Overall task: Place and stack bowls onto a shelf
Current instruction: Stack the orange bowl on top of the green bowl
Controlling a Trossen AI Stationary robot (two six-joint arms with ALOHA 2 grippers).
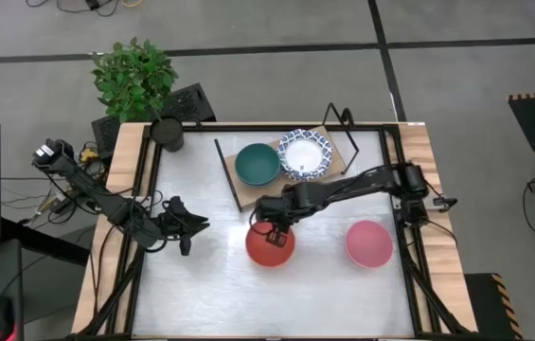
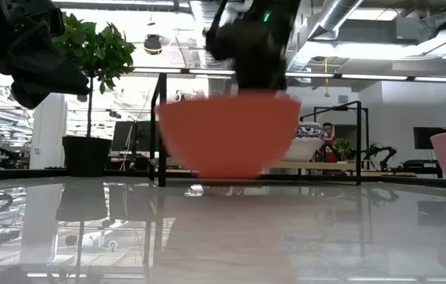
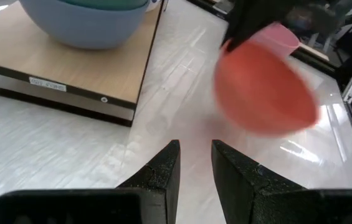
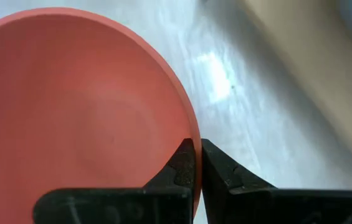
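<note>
The red bowl (image 1: 270,246) is in my right gripper (image 1: 273,230), in front of the shelf (image 1: 233,186); the low view shows it (image 2: 229,134) lifted off the tabletop. On the shelf's wooden board stand a green bowl (image 1: 258,163) nested in a blue bowl (image 3: 82,28) and, beside them, a white bowl with a blue patterned rim (image 1: 305,153). A pink bowl (image 1: 369,242) rests on its base on the table to the right. My left gripper (image 1: 191,227) hovers left of the red bowl, mostly closed and holding nothing. My right gripper pinches the red bowl's rim (image 4: 194,144), one finger (image 4: 183,163) inside the bowl and the other (image 4: 218,169) outside its wall. The fingers come from above, pointing down, at the rim's far side. The bowl hangs below them, clear of the table and slightly tilted.
A potted plant (image 1: 134,76) and a dark cup (image 1: 168,133) stand at the table's far left corner. Black rails (image 1: 407,237) run along the table's sides. The shelf's wire frame (image 1: 343,118) sticks up at its far right end.
</note>
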